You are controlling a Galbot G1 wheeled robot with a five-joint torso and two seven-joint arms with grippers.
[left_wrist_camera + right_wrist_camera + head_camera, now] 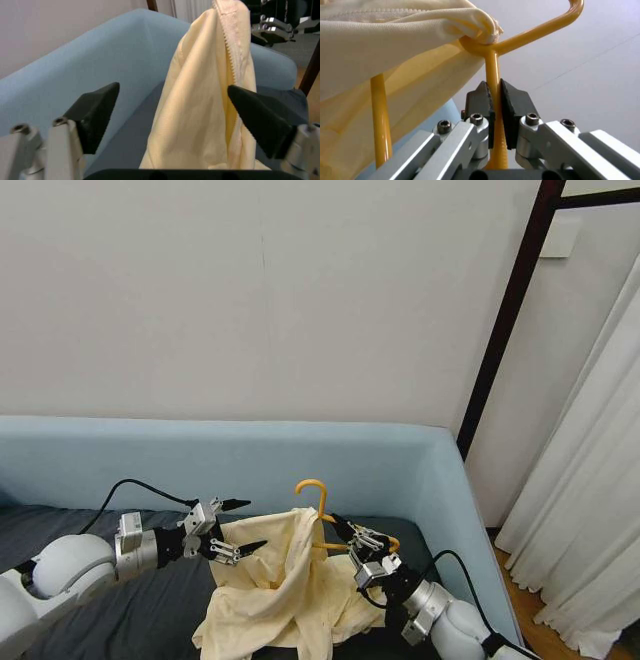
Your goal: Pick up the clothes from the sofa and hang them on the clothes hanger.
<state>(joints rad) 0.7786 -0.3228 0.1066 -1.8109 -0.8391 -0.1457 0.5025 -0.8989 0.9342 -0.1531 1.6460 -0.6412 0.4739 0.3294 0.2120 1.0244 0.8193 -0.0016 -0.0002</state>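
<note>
Our right gripper [495, 93] pinches the orange hanger [492, 63] by its bar between 2 pads, holding it hook up over the sofa [300, 455]. The yellow garment [285, 575] hangs draped on the hanger, its lower part heaped on the seat. Our left gripper [250, 525] sits just beside the garment, jaws spread wide.

A home-like room: a pale blue sofa [300, 460] against a plain wall [250, 300], white curtains [590, 510] and wooden floor [520, 595] beside it.
</note>
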